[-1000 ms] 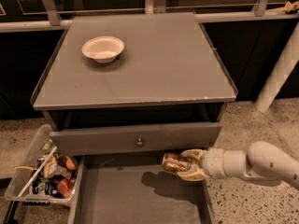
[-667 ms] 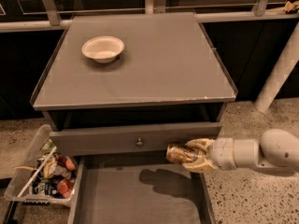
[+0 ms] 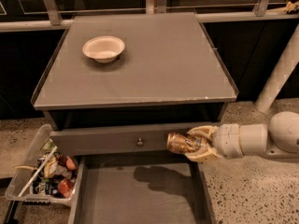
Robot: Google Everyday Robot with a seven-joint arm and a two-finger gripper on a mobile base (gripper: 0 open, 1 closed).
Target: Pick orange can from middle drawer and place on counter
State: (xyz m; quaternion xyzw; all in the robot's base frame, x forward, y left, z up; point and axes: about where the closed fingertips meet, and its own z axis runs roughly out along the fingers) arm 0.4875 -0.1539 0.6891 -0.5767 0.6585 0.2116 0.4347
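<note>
Camera view: I have the gripper (image 3: 193, 144) clamped on the orange can (image 3: 179, 143), held sideways above the middle drawer (image 3: 140, 197), its grey floor bare. The counter (image 3: 159, 69) lies above, its rimmed front edge near, a white bowl (image 3: 103, 48) back-left. The can gleams golden, with dark patches

Orange can (image 3: 179, 143) sideways in hand (image 3: 190, 144) above middle drawer (image 3: 140, 197).

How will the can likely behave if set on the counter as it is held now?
The can lies sideways in the gripper, above the open drawer; set down so on the flat counter, it would probably roll. Its shiny metal looks smooth, so it may slip from a loose grip.
</note>
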